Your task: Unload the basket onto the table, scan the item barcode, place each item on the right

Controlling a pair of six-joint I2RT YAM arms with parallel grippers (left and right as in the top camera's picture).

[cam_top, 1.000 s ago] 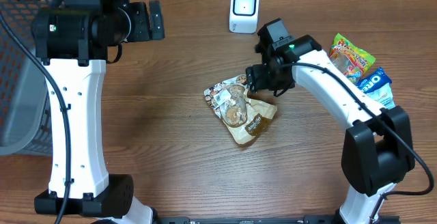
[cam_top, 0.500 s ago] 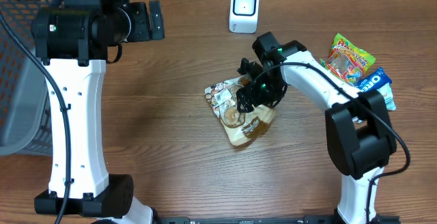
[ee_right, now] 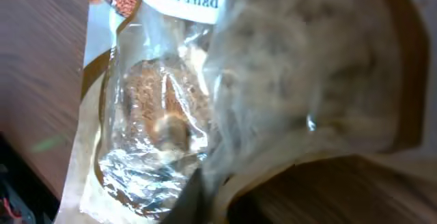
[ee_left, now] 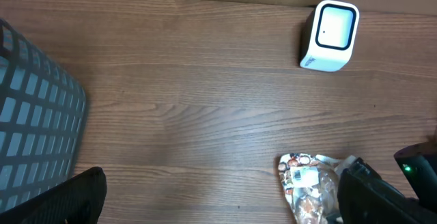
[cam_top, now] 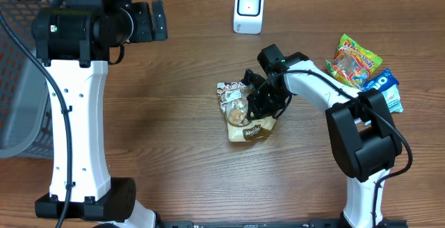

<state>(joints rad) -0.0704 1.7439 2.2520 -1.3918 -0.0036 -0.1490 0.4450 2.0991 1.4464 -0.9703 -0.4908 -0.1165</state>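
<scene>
At table (cam_top: 174,165) centre, right gripper (cam_top: 260,104) sat over right edge of clear-and-tan plastic snack bag (cam_top: 243,127), jaws pinched shut on it; left gripper (cam_top: 154,21) spread wide, well apart.

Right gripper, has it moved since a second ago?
Yes. In the overhead view the right gripper has dropped lower and farther from the white scanner, onto the snack bag, where it is now shut.

Top-down overhead, 2 closer wrists; bag (cam_top: 240,120) shared
</scene>
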